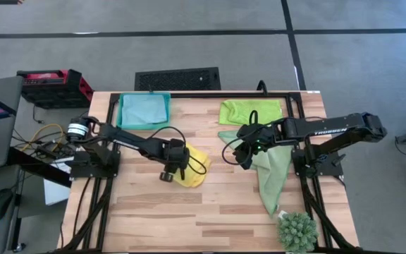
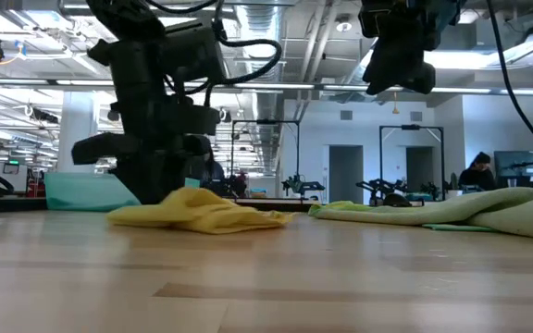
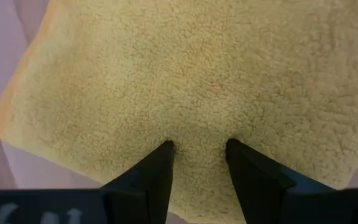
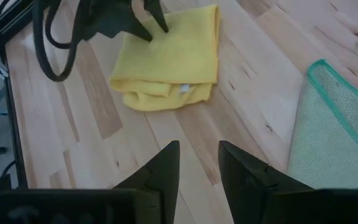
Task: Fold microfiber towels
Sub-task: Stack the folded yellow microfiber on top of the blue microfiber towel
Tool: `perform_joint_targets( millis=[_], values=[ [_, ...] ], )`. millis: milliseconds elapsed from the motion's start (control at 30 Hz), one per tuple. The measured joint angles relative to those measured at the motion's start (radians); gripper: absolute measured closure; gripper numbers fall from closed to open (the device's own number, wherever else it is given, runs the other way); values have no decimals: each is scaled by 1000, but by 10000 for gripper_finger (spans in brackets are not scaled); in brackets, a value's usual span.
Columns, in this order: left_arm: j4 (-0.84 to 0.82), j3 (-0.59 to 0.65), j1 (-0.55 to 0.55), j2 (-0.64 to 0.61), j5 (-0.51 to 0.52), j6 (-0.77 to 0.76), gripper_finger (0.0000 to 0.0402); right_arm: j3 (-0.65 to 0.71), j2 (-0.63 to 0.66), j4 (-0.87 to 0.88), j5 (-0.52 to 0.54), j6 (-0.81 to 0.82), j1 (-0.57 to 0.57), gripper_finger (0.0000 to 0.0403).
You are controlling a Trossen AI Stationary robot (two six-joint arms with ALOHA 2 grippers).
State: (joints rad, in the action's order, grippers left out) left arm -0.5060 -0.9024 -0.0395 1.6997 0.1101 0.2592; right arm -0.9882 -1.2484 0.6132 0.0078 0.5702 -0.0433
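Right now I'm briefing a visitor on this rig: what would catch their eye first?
Probably the yellow towel, bunched mid-table, with the left tool pressed down onto it, fingers slightly apart. Next, the sage green towel draped toward the right edge below the right tool, which hangs open above bare wood. A spiky plant sits at the near right corner.

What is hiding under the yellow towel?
Only the wooden table shows around the soft yellow microfiber towel. It lies bunched and folded over itself, so whatever might be beneath it is covered. The left tool presses down on its edge.
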Motion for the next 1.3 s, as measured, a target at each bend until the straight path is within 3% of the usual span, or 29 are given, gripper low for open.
perform_joint_targets(
  millis=[133, 400, 700, 933, 1300],
  values=[
    [-22, -3, 22, -2, -9, 51, 255, 0, 0, 0, 0, -2, 0, 270],
    [-48, -45, 80, -136, -69, -197, 255, 0, 0, 0, -1, -2, 0, 269],
    [-121, -40, 263, -208, -396, -546, 255, 0, 0, -4, -1, -3, 0, 269],
    [-113, -36, 346, -208, -413, -658, 255, 0, 0, -5, -1, -5, 0, 270],
    [64, 147, 373, -208, -417, -806, 255, 0, 0, -4, -2, -29, 0, 270]
  ],
)
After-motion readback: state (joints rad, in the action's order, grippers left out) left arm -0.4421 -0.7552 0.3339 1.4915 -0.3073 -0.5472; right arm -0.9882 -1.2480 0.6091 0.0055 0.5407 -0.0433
